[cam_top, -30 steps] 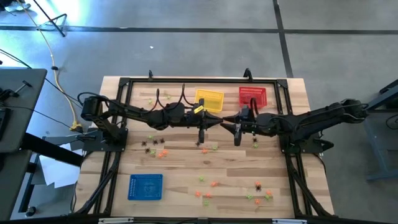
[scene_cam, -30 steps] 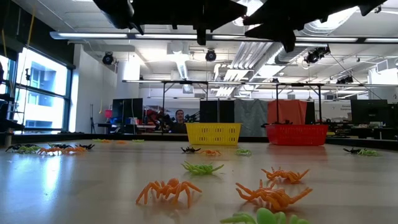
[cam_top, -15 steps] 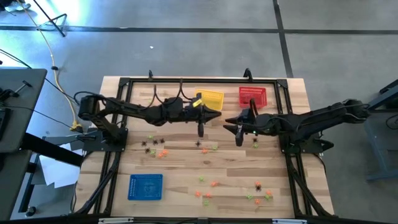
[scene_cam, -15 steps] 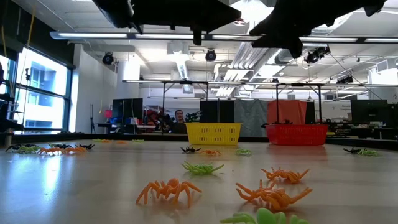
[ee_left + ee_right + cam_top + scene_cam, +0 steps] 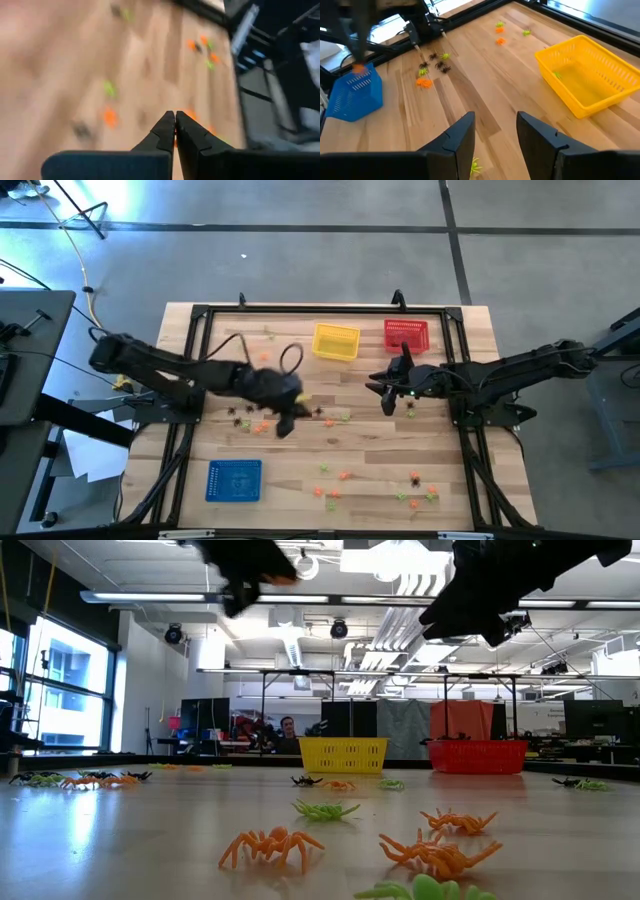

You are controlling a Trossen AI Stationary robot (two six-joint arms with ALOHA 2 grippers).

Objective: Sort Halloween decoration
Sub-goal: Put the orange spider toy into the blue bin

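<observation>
Left wrist view. The left gripper [image 5: 175,131] points down over the wooden bench [image 5: 65,60], its two dark fingers [image 5: 162,132] pressed together tip to tip with an orange trinket held between them. Blurred trinkets lie scattered on the boards beyond: an orange one [image 5: 109,117] and a light green one [image 5: 109,89] near the fingers, and a mixed orange and green cluster [image 5: 205,47] close to the bench edge, beside the dark frame rail [image 5: 243,30].
</observation>
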